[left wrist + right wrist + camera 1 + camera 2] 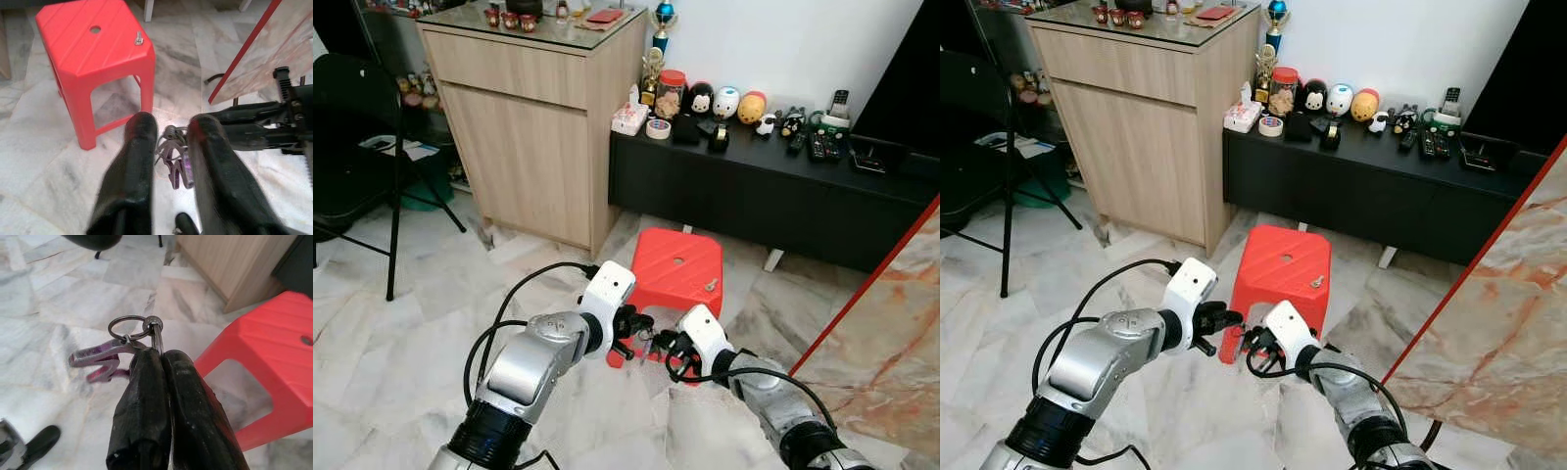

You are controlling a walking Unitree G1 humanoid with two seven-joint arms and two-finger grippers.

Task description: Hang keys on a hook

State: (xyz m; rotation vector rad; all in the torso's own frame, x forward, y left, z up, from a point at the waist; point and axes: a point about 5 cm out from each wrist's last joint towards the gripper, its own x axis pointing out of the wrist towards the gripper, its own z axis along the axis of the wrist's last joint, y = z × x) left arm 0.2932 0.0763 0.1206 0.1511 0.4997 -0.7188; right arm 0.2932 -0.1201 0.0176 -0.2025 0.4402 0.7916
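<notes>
in the left eye view both silver arms reach forward and meet low over the marble floor (pixel 401 323), just near of the red stool (pixel 677 269). the left pincer (pixel 631 328) and the right pincer (pixel 663 343) point at each other, tips almost touching, with the keys (pixel 649 336) a small dark bunch between them. a wooden cabinet (pixel 533 137) stands far left and a low black table (pixel 773 191) of toys runs along the far wall. i cannot make out a hook anywhere.

the right eye view gives the same scene: the pincers meet just left of the stool's near leg, and a small screw-like piece (pixel 1316 282) lies on the stool's top.

in the left wrist view the left pincer's fingers (pixel 132 161) are spread, and the keys (pixel 173 152) hang in the gap between them, a ring above and a purple clip below, not yet squeezed. the right pincer comes in from the far side.

in the right wrist view the right pincer (pixel 161 363) is pressed together, pinching the keys (pixel 128 328) at the ring; the purple clip trails out toward the left pincer.

so the bunch's long axis runs from one pincer to the other, ring end held on the right, clip end inside the left's open gap. it looks like a handover, and the left pincer is best placed to close on the clip.
</notes>
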